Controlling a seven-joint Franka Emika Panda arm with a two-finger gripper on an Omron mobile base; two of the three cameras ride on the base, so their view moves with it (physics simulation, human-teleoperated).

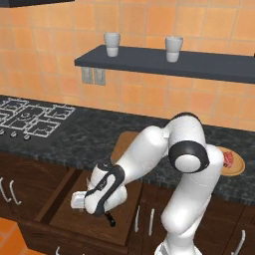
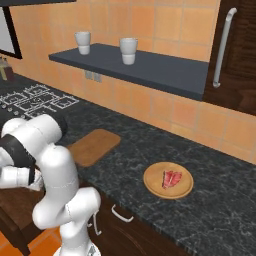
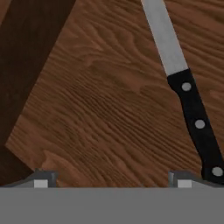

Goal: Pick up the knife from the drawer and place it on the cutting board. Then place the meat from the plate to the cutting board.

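Note:
The drawer (image 1: 69,216) stands pulled out below the counter, and my arm reaches down into it. My gripper (image 1: 82,201) hangs low over the wood-grain bottom (image 3: 100,100), open with nothing between its fingers (image 3: 111,181). The knife (image 3: 192,109) lies flat on that bottom, grey blade pointing away, the end of its black handle beside my right fingertip (image 3: 181,180). A bit of the handle (image 1: 110,219) pokes out under my hand. On the counter, partly behind my arm, lies the cutting board (image 1: 125,142) (image 2: 92,146). To its right, the plate (image 1: 238,168) (image 2: 155,185) holds the meat (image 1: 228,159) (image 2: 172,179).
A stove top (image 1: 30,117) lies at the counter's left. A dark shelf (image 1: 164,63) above carries two white cups (image 1: 112,44) (image 1: 173,48). Cabinet doors with silver handles (image 1: 12,191) flank the drawer. A tall dark cabinet (image 2: 237,55) stands at the right.

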